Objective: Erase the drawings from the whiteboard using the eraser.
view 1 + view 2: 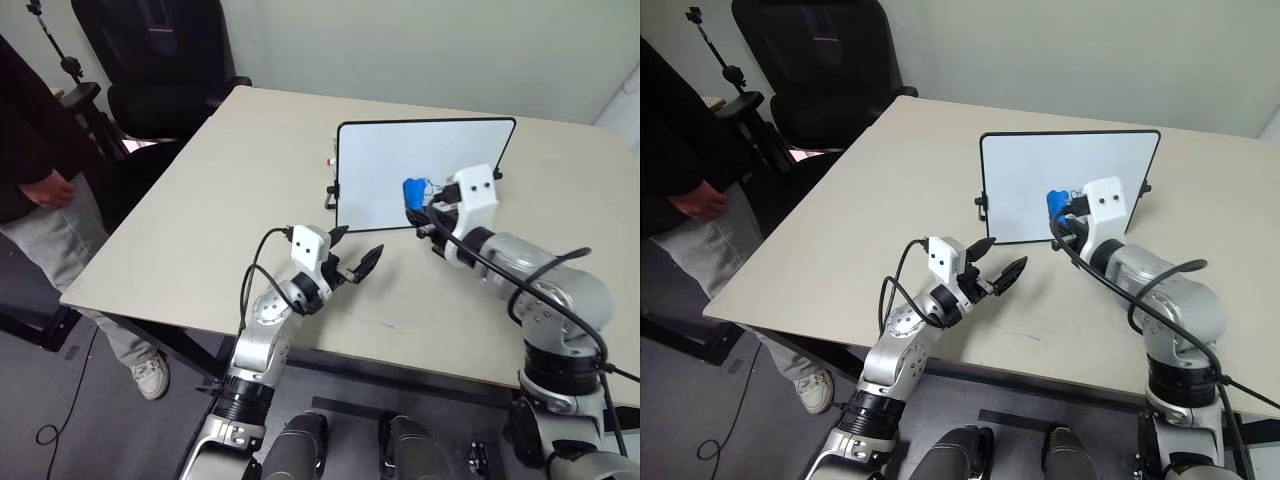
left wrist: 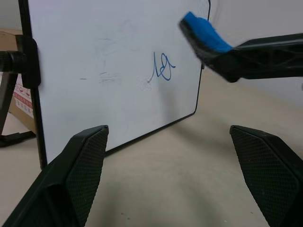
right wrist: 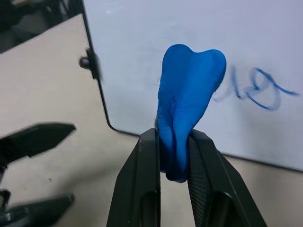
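Observation:
The whiteboard (image 1: pixel 380 170) stands tilted on the table, facing me. A small blue scribble, the drawings (image 2: pixel 163 68), sits on its right half and is also seen as blue drawings (image 3: pixel 258 90) in the right wrist view. My right gripper (image 3: pixel 173 137) is shut on the blue eraser (image 1: pixel 414 192), squeezing it so its free end bulges. It holds the eraser (image 2: pixel 206 35) close in front of the board beside the scribble; I cannot tell whether it touches. My left gripper (image 1: pixel 355 247) hovers open over the table before the board's lower left corner, holding nothing.
The beige table (image 1: pixel 220 200) runs wide to the left of the board. A person (image 1: pixel 40 190) stands at its left edge, beside a black office chair (image 1: pixel 165 60) and a tripod (image 1: pixel 70 70). A small box (image 2: pixel 21 94) lies behind the board.

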Robot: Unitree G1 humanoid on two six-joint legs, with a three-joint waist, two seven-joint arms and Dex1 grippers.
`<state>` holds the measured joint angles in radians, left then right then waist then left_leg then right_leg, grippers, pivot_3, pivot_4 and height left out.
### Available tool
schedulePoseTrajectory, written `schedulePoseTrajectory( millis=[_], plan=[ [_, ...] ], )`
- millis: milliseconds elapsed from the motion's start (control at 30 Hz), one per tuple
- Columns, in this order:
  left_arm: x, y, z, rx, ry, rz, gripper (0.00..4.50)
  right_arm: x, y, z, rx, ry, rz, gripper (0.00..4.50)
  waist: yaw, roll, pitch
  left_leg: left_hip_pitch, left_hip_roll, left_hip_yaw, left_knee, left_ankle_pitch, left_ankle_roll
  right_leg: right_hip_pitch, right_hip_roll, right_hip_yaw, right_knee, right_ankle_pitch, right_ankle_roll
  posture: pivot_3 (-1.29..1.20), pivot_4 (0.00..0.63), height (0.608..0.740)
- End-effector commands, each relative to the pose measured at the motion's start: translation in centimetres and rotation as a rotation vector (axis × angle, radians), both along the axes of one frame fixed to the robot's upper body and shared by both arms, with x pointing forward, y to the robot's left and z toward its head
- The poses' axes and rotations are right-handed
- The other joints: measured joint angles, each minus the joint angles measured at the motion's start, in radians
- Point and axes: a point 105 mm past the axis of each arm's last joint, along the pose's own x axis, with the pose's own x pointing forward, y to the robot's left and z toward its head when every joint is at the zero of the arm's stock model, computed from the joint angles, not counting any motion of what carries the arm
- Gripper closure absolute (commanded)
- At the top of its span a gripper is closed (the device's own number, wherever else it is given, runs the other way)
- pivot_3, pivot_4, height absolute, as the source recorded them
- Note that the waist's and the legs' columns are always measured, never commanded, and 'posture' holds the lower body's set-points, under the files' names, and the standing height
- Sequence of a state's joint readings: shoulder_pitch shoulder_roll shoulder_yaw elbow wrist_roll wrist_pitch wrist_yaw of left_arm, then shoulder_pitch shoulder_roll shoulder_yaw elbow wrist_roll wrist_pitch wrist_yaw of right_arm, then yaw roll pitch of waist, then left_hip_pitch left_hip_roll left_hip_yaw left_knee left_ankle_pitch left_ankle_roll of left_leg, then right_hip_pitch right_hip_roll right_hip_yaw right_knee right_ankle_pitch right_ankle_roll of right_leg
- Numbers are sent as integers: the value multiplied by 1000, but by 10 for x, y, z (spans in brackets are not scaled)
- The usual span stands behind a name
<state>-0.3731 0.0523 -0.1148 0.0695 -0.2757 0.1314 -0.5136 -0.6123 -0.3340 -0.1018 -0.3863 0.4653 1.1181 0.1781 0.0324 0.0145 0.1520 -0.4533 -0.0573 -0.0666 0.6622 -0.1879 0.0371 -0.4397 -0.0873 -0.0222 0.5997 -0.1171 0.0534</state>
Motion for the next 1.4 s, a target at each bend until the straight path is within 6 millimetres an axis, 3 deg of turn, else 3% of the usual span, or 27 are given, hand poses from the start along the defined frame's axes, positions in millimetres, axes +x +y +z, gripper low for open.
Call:
schedulePoseTrajectory(
  millis=[33, 400, 633, 900, 1100, 1300, 1400],
  plan=[
    [-2, 0, 15, -19, -57, 7, 0, 13, 0, 12, 15, -55, -21, 4083, 0, 0, 0, 0, 0, 0, 0, 0, 0, 0, 0, 0, 0, 1, -2, 0, 150, 740],
    [-3, 10, 18, -19, -66, 44, 0, 57, -4, 6, 83, -35, -96, 4083, -3, 0, 0, 0, 0, 0, 0, 0, -1, -2, 0, 0, 1, 6, -9, 0, 150, 740],
    [-6, 14, 19, -19, -68, 58, 0, 58, 11, -24, 67, 68, -62, 4083, -5, 0, 0, 1, 0, 0, 0, 1, -2, -3, 0, 0, 1, 8, -13, 0, 150, 740],
    [-9, 17, 20, -20, -66, 64, 0, 63, 2, -45, 51, 139, -135, 4083, -6, 0, 0, 1, 1, 0, 0, 1, -2, -4, 0, 0, 1, 8, -13, 0, 150, 740],
    [-9, 19, 20, -18, -66, 66, 0, 67, -4, -33, 112, 116, -151, 4083, -5, 0, 0, 1, 1, 0, 0, 1, -2, -4, 0, 0, 1, 9, -14, 0, 150, 740],
    [-9, 20, 21, -17, -65, 64, 0, 74, -20, 5, 340, 52, -181, 4083, -5, 1, 1, -2, 1, 0, 0, 1, -2, -6, 0, 0, 1, 10, -16, 0, 150, 740],
    [-9, 20, 21, -18, -64, 64, 0, 74, -24, 8, 347, 44, -194, 4083, -6, 1, 1, -2, 1, 0, 0, 1, -2, -6, 0, 0, 1, 10, -16, 0, 150, 740]
  ],
)
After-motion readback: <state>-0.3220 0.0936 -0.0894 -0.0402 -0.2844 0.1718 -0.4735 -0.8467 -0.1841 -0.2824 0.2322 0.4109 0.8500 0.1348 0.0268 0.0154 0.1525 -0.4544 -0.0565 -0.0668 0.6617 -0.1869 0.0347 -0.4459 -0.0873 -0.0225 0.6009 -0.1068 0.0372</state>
